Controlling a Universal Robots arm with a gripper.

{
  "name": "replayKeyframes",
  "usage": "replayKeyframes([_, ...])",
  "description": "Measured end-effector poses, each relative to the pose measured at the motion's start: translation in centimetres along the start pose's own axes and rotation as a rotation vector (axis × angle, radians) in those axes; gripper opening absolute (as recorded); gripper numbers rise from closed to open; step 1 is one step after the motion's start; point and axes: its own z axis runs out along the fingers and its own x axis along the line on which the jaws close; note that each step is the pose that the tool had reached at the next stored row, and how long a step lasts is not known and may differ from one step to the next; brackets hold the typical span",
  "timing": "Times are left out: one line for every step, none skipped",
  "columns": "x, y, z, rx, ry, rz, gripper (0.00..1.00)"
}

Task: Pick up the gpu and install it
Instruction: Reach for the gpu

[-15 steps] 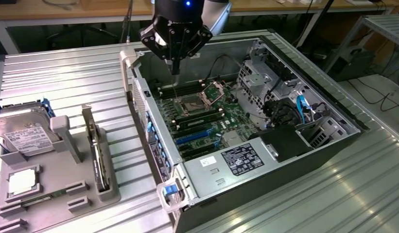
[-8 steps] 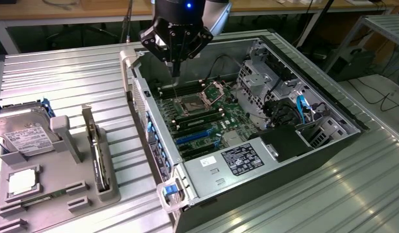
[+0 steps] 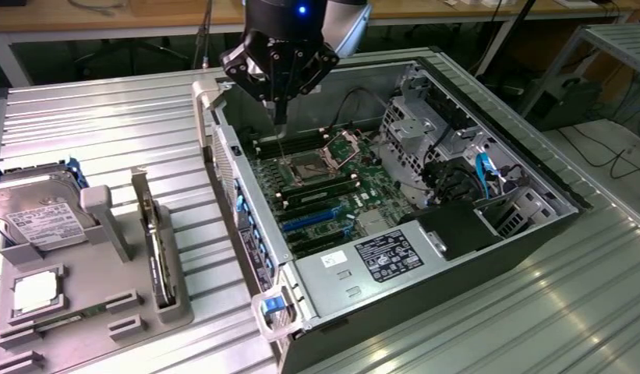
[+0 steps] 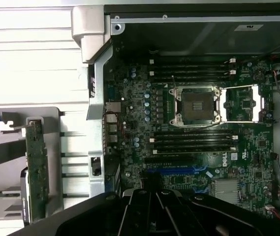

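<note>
The gpu [image 3: 157, 248] stands on edge in the grey holder [image 3: 96, 300] at the exterior view's left; the tool [image 3: 281, 117], pressed together and empty, hangs over the open case [image 3: 434, 300]; a good pick likely needs a square grip on the card's top edge

The gripper [image 3: 281, 123] is all black, chunky angular linkages tapering into skinny fingers [image 3: 281, 115]. The wrist [image 3: 343, 25] above it is black too, with a little blue light [image 3: 302, 9] glowing.

Gripper [image 3: 281, 123] black; motherboard [image 3: 322, 185] green, slots [image 3: 304, 222] blue; gpu [image 4: 36, 167] green; table [image 3: 111, 125] silver, ribbed; holder [image 3: 111, 312] grey.
</note>
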Motion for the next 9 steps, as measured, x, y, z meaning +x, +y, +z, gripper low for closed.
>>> replayKeyframes([0.07, -0.01, -0.01, -0.0001, 0.0003, -0.005, 0.11])
replayKeyframes([0.18, -0.03, -0.01, -0.0004, 0.0005, -0.009, 0.11])
replayKeyframes([0.28, -0.04, -0.01, -0.0007, 0.0006, -0.012, 0.11])
replayKeyframes([0.36, -0.06, -0.01, -0.0009, 0.0007, -0.014, 0.11])
replayKeyframes([0.47, -0.12, -0.02, -0.0016, 0.0011, -0.018, 0.11])
replayKeyframes([0.64, -0.26, -0.03, -0.0033, 0.0014, -0.028, 0.11])
replayKeyframes([0.71, -0.35, -0.03, -0.0045, 0.0016, -0.032, 0.11])
replayKeyframes([0.73, -0.40, -0.03, -0.0050, 0.0016, -0.034, 0.11])
replayKeyframes([0.75, -0.44, -0.04, -0.0053, 0.0017, -0.035, 0.11])
